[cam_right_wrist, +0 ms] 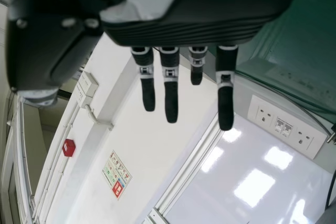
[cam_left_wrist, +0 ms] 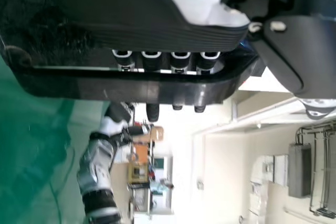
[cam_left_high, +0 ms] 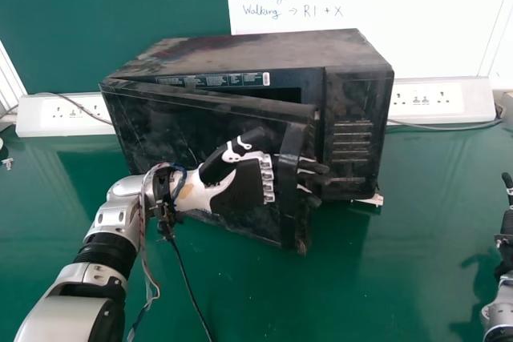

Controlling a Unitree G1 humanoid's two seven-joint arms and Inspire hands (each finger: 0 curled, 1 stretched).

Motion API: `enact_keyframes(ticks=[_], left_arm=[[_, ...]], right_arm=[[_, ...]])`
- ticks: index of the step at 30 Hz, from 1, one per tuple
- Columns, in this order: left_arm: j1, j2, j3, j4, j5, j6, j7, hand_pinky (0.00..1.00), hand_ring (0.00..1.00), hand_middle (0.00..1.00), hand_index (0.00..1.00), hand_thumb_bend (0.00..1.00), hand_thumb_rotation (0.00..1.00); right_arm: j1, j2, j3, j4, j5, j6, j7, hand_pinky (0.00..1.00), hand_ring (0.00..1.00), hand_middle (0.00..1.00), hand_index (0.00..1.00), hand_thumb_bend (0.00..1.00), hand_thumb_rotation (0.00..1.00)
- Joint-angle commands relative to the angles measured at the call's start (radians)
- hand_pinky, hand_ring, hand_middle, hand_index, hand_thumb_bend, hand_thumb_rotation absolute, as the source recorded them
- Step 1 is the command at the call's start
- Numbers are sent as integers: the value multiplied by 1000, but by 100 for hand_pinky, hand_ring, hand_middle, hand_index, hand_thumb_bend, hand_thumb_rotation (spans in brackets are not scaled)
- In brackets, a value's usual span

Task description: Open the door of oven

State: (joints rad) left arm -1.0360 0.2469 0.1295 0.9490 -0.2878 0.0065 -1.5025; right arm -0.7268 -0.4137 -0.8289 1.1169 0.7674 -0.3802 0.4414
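Note:
The black oven (cam_left_high: 353, 110) stands on the green table with its door (cam_left_high: 160, 130) ajar, swung out from the right side and hinged at the left. My left hand (cam_left_high: 244, 182) is at the door's upright handle (cam_left_high: 290, 190), its fingers passed behind the handle and their tips emerging on the right. In the left wrist view, the left hand (cam_left_wrist: 152, 64) has straight fingers running behind the handle bar (cam_left_wrist: 126, 86), with the thumb apart from it. My right hand (cam_left_high: 506, 238) is at the head view's right edge, away from the oven; the right wrist view has the right hand (cam_right_wrist: 170, 85) with straight fingers.
Socket strips (cam_left_high: 68, 114) run along the wall behind the table (cam_left_high: 401, 278), left and right of the oven. A whiteboard (cam_left_high: 433, 22) hangs behind it. A dark cable (cam_left_high: 188, 286) trails from the left wrist towards the table's near side.

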Motion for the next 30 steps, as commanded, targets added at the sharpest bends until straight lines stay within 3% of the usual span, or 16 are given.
enact_keyframes(ticks=[1,6,14,20,26,30], left_arm=[[10,22,-3,-17,-19,18,-22,46,61,73,81,89,84],[16,42,-10,-14,-68,-6,-109,50,64,76,82,87,85],[73,113,-100,-82,-251,19,-112,55,66,77,82,89,84],[83,168,-189,-161,-331,59,-112,49,62,74,80,92,82],[82,234,-268,-208,-413,6,-112,49,61,72,80,96,85],[84,265,-333,-193,-524,-21,-112,52,63,75,81,96,88]], right_arm=[[-7,-6,1,3,-5,-1,1,63,78,91,86,100,89],[-6,-9,1,3,-4,4,7,61,78,92,86,100,89],[-7,-12,5,8,-11,-1,3,64,77,90,85,100,89],[-6,-5,-1,-1,4,9,22,67,80,92,86,100,89],[-8,-14,4,12,-5,5,13,64,77,90,86,100,92],[-8,-12,6,7,-4,6,16,65,78,91,86,100,91]])
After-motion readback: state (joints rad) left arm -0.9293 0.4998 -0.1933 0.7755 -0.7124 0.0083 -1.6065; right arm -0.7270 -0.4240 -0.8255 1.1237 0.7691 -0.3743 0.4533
